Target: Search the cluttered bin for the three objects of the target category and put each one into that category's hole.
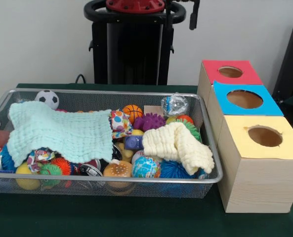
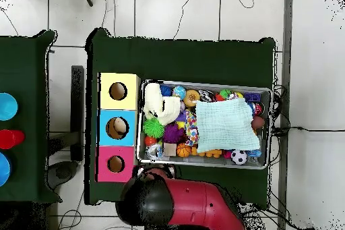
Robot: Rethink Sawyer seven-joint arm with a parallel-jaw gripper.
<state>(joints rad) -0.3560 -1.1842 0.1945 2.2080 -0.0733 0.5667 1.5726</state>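
A wire mesh bin is crowded with small toys. A mint cloth covers its left part in the front view, and a cream cloth lies at its right. Around them show a soccer ball, a basketball, a purple spiky ball and a globe ball. Beside the bin stand three wooden boxes with round holes, topped red, blue and yellow. My gripper shows only as a dark tip at the top edge, high up near the bin's edge.
My red and black arm is folded over the table edge near the red box. Dark green cloth covers the table. A second table holds red and blue round things. Cables lie on the floor around the tables.
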